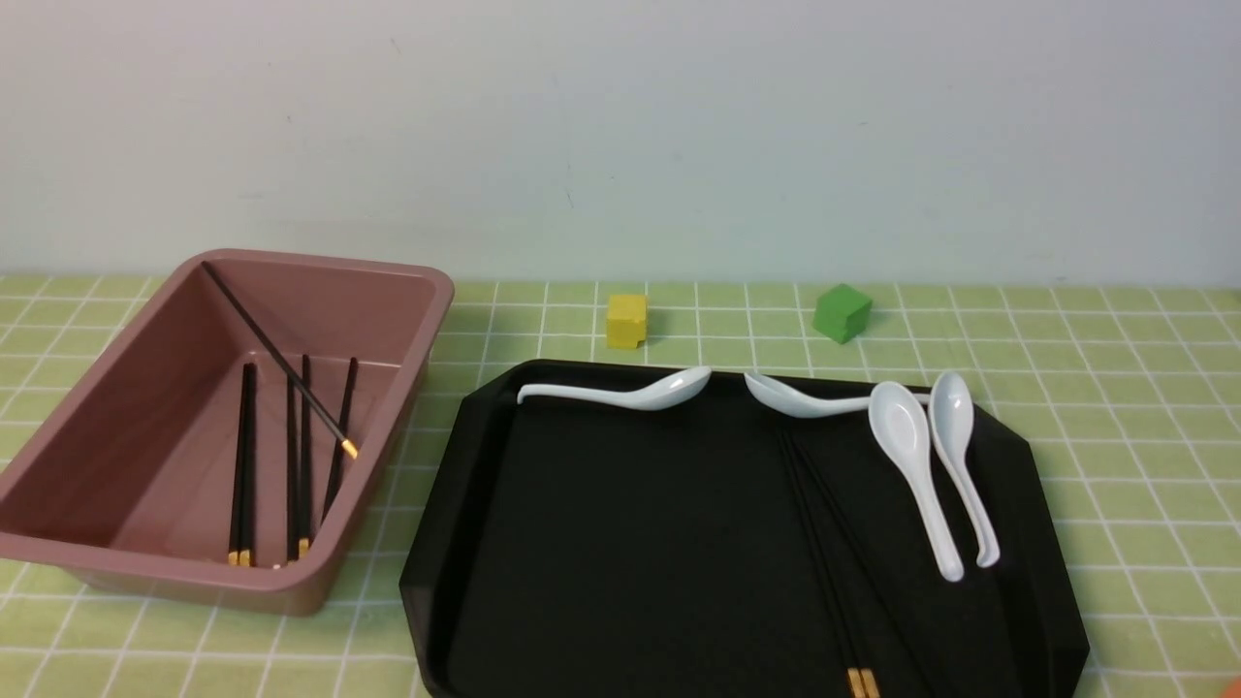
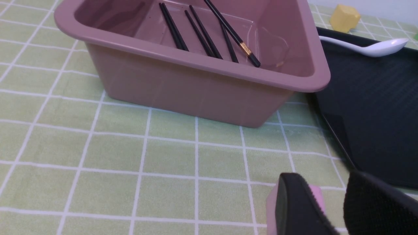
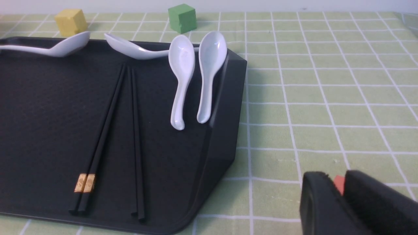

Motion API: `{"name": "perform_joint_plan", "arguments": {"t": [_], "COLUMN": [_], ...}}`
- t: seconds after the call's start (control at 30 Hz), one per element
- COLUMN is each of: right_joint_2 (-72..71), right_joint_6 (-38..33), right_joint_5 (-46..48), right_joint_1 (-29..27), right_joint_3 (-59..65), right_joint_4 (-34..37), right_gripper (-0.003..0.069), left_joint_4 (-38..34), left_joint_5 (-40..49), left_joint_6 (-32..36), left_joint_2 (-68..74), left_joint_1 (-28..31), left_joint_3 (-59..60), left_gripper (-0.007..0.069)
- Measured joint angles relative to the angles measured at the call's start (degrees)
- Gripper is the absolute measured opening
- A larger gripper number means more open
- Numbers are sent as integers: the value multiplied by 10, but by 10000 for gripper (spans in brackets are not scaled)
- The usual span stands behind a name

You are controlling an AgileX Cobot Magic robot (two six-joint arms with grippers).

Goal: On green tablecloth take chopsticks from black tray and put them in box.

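On the green tablecloth (image 1: 1115,388) lies the black tray (image 1: 630,543). Black chopsticks (image 1: 824,553) rest on its right half, one pair with its gold bands toward me. The right wrist view shows them as one pair (image 3: 98,140) and a second pair (image 3: 136,143) beside it. The pinkish-brown box (image 1: 126,407) stands left of the tray and holds several chopsticks (image 1: 301,456), one leaning on its far corner. My left gripper (image 2: 326,186) hangs open and empty over the cloth, on the near side of the box (image 2: 183,85). My right gripper (image 3: 338,182) is over cloth beside the tray's near right corner, its jaws slightly apart and empty.
Several white spoons (image 1: 916,465) lie along the tray's far edge and right side. A yellow cube (image 1: 626,320) and a green cube (image 1: 842,312) sit on the cloth behind the tray, and a pale wall rises behind them.
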Motion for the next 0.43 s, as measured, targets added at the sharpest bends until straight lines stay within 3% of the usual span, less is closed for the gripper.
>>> {"name": "perform_joint_plan", "arguments": {"t": [0.43], "right_joint_2": [0], "right_joint_6": [0], "right_joint_5": [0], "right_joint_1": [0], "right_joint_3": [0], "right_joint_4": [0], "right_gripper": [150], "left_joint_4": [0], "left_joint_5": [0], "left_joint_6": [0], "left_joint_2": [0], "left_joint_1": [0], "left_joint_3": [0], "left_gripper": [238]}}
